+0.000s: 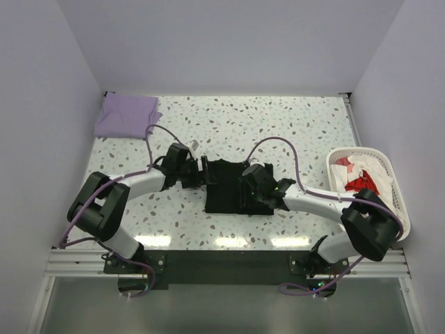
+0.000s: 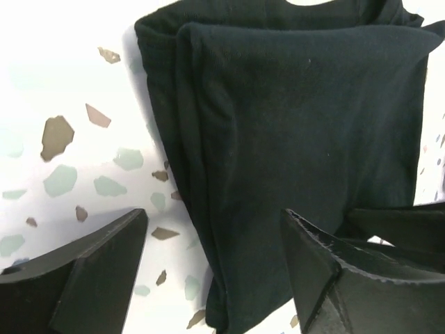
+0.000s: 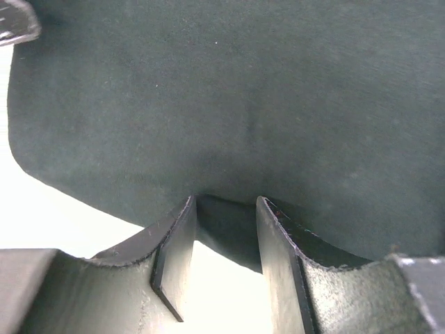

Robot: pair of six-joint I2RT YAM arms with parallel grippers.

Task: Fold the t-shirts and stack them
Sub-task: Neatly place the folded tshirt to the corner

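The soft, plain black t-shirt (image 1: 222, 189) lies folded into a thick rectangle in the middle of the table, and both claws are at it. My left claw (image 1: 206, 172) stands spread wide at the shirt's left edge. In its wrist view the layered fold (image 2: 299, 139) runs between the two fingers of the claw (image 2: 214, 219). I see neither finger pressing the cloth.

My right claw (image 1: 245, 185) sits on the shirt's right half. In its wrist view the fingers stand partly drawn together (image 3: 226, 202), with the shirt's edge (image 3: 243, 90) lying in the gap at their tips. I cannot tell whether they are pinching it or only resting around it.

The surface under the shirt is a white terrazzo tabletop with grey and brown flecks (image 1: 299, 129), flat and bare just beyond both claws. Far beyond and to the left of the left claw, in the back corner, the folded pale lavender t-shirt (image 1: 125, 115) lies well apart from the black one. To the right of the right claw, past its forearm, an oval white plastic basket (image 1: 363, 151) sits against the table's right edge, holding crumpled white and red garments (image 1: 358, 177).

Plain pale walls (image 1: 222, 42) close the table in on the left, back and right. Thin purple cables (image 1: 278, 142) loop from each arm over the tabletop. Open room lies mostly beyond the claws, towards the back wall. On the near side there is only a narrow strip before the metal rail (image 1: 229, 259) where the arms are bolted.
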